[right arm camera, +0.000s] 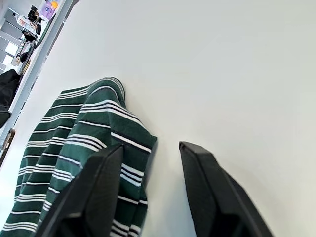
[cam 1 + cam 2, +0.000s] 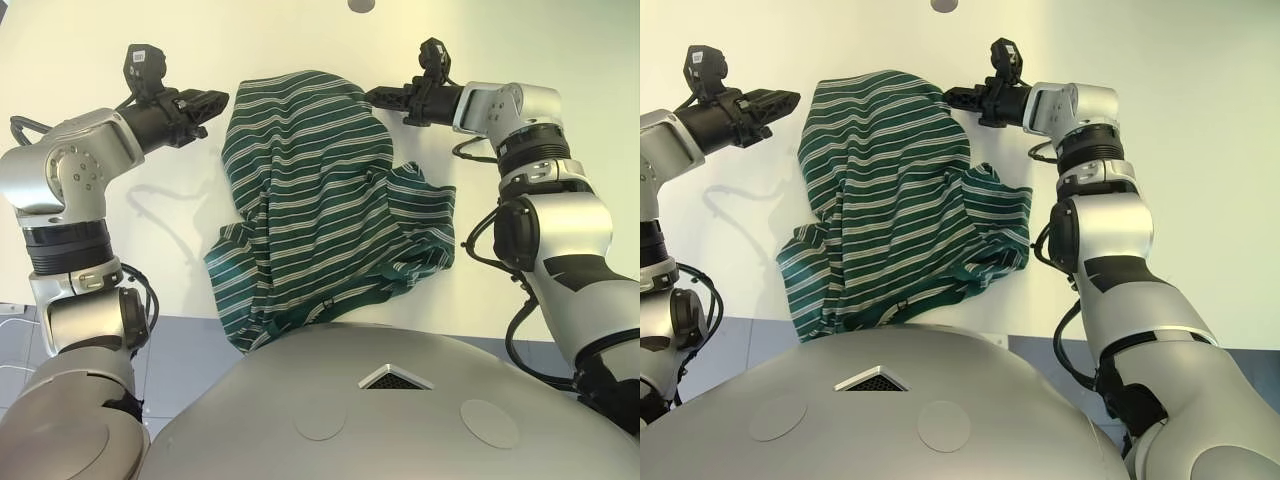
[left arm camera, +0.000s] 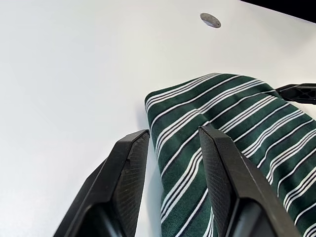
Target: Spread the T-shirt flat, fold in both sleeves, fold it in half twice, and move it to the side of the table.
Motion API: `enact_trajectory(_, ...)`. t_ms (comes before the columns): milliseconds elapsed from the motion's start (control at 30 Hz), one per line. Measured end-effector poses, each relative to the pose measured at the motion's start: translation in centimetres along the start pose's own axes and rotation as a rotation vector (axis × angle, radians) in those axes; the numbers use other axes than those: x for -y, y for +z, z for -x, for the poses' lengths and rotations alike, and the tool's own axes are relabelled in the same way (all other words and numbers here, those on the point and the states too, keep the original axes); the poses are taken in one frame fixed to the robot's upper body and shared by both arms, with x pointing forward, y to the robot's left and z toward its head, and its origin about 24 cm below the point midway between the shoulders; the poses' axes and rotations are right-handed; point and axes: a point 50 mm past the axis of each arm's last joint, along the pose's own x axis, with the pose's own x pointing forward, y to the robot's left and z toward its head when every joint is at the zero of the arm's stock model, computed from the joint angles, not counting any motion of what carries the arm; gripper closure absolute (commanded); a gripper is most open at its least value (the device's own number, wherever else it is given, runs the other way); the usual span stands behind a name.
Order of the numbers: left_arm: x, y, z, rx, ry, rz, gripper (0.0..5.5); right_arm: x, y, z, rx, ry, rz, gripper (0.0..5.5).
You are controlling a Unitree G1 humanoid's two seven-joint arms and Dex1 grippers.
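Near neckline of shirt [image 2: 310,200] getting cut off; L gripper [image 2: 222,98] & R gripper [image 2: 372,96] hovering beside its far end, fingers spread, empty.

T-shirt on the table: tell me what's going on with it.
A green striped T-shirt lies bunched up on the white table. The robot's left hand and right hand hover open at either side of the shirt's far end, neither gripping cloth. Nothing is spread flat or folded yet.
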Motion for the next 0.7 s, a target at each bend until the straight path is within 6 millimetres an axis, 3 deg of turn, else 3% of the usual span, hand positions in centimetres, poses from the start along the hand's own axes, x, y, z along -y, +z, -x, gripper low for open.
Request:
enact_trajectory(167, -0.3, -2.2, -0.6, -0.062, 0.004, 0.066, 3.66, -0.6, -0.6, -0.7, -0.016, 0.073, -0.026, 5.03)
enact_trajectory(267, -0.8, -3.3, -0.8, -0.1, 0.036, 0.071, 3.66, -0.6, 0.6, -0.7, 0.092, 0.039, 0.075, 5.46)
enact_trajectory(433, -1.4, -3.9, -1.4, -0.075, 0.071, 0.071, 3.66, -1.9, 4.3, 0.4, 0.228, -0.03, 0.455, 5.46)
enact_trajectory(533, -1.2, -3.9, -1.9, -0.057, 0.069, 0.078, 3.66, -2.4, 6.0, 1.0, 0.251, -0.197, 0.895, 5.46)
enact_trajectory(633, -1.0, -3.9, -2.3, -0.043, 0.059, 0.088, 3.66, -2.6, 5.4, 0.3, 0.183, -0.228, 1.092, 5.46)
enact_trajectory(700, -0.9, -3.9, -2.4, -0.038, 0.057, 0.092, 3.66, -0.9, 3.5, -0.3, 0.08, -0.278, 1.065, 5.46)
